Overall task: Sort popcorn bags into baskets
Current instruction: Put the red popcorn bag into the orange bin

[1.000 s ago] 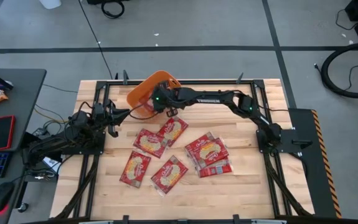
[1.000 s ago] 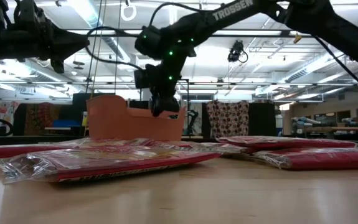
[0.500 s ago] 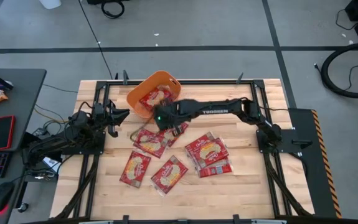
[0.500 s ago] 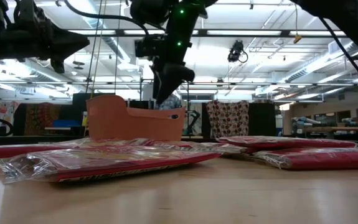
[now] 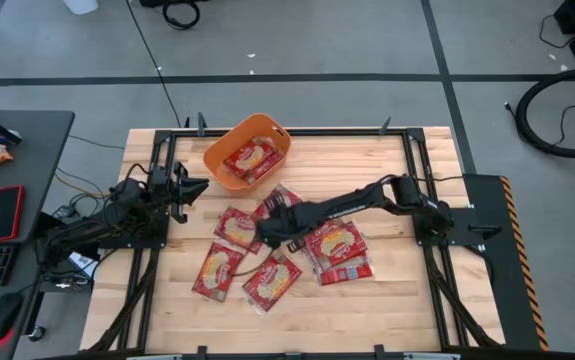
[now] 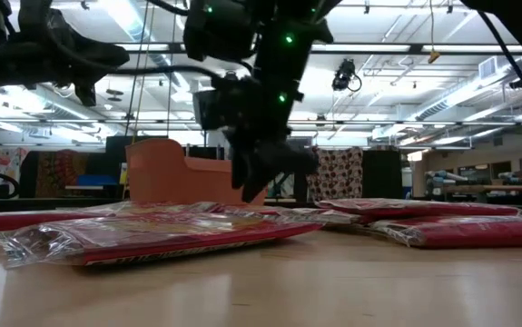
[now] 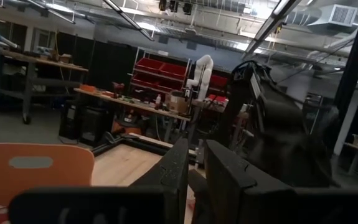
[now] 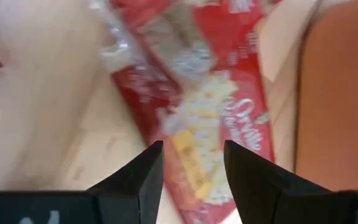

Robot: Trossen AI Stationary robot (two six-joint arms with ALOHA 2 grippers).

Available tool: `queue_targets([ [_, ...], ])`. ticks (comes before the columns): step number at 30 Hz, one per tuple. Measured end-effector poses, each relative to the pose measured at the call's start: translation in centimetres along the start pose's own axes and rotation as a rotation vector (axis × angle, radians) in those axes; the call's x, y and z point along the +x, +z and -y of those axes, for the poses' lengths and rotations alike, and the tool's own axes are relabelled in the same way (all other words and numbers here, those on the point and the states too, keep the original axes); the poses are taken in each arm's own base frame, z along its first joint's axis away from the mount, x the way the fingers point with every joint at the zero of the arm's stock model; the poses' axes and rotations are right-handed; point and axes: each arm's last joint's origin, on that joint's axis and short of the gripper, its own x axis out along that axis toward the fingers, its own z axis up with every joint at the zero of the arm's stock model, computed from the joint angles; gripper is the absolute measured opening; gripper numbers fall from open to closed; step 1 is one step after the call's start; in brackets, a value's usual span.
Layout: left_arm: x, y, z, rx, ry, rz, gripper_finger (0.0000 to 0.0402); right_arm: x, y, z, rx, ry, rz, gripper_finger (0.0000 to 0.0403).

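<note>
Several red popcorn bags lie flat on the table's middle (image 5: 332, 242), (image 5: 217, 272), (image 5: 272, 281); the low view shows them as flat stacks (image 6: 152, 233). The orange basket (image 5: 229, 142) stands at the far edge with bags inside (image 5: 248, 158). My right gripper (image 5: 267, 230) is open and points down just above a bag (image 8: 210, 93) near the basket (image 8: 340, 106), touching nothing. It hangs in front of the basket (image 6: 165, 173) in the low view (image 6: 265, 177). My left gripper (image 5: 195, 187) waits shut at the table's left.
A dark metal frame (image 5: 419, 160) borders the wooden table. A side desk at the left holds a red phone (image 5: 5, 212) and a keyboard. Bare wood (image 5: 397, 300) lies toward the near right corner.
My right gripper has drawn back from above the basket toward the table's near edge and come down over the bags in the middle. The basket now shows its bags uncovered.
</note>
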Motion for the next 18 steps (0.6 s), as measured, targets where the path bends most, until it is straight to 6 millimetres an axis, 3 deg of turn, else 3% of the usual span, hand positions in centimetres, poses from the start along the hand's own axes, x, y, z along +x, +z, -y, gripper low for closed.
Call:
queue_targets([
  [8,0.0,0.1,0.0,-0.003,-0.003,0.011,0.0057,1.5,-1.1,-2.9,0.012,-0.061,-0.073,0.0171],
  [18,0.0,0.1,0.0,-0.003,-0.004,0.014,0.0057,2.6,-1.7,-2.6,0.030,-0.091,-0.045,0.0167],
])
